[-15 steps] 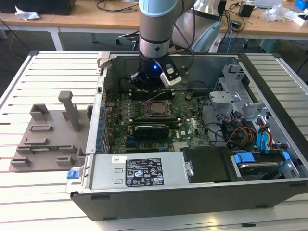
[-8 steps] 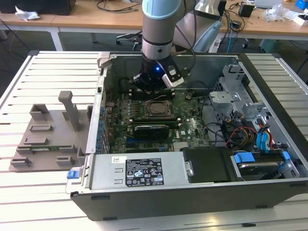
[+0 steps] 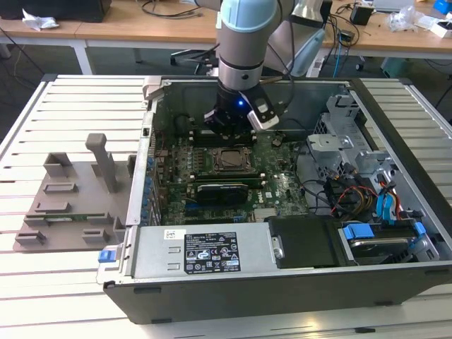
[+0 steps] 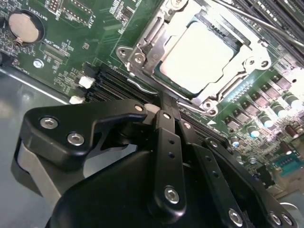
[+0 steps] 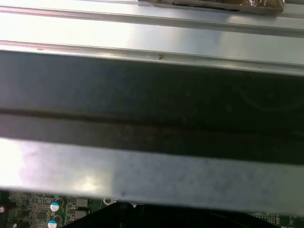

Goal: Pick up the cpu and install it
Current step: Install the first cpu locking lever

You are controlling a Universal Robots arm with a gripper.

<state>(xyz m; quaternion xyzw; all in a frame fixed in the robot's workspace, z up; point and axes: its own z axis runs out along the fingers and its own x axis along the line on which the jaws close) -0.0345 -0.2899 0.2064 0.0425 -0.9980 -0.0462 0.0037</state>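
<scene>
Second wrist view: the cpu [image 4: 199,54] lies seated in the socket frame [image 4: 142,47] on the motherboard [image 4: 71,28], just beyond the gripper [image 4: 164,107], whose fingers [image 4: 167,137] are closed together, holding nothing

A big open computer case [image 3: 395,275] lies on a white slatted table [image 3: 63,106]. Inside it sits a green board [image 3: 282,191] with a shiny metal socket frame [image 4: 142,52] in the middle. A round silver battery [image 4: 22,26] sits on the board (near one corner). A silver box with a black sticker [image 3: 212,253] fills the front of the case. Blue clips [image 3: 358,232] and colored wires [image 3: 353,194] sit at the exterior view's right. A grey plastic holder [image 3: 70,201] rests on the table beside the case.
</scene>
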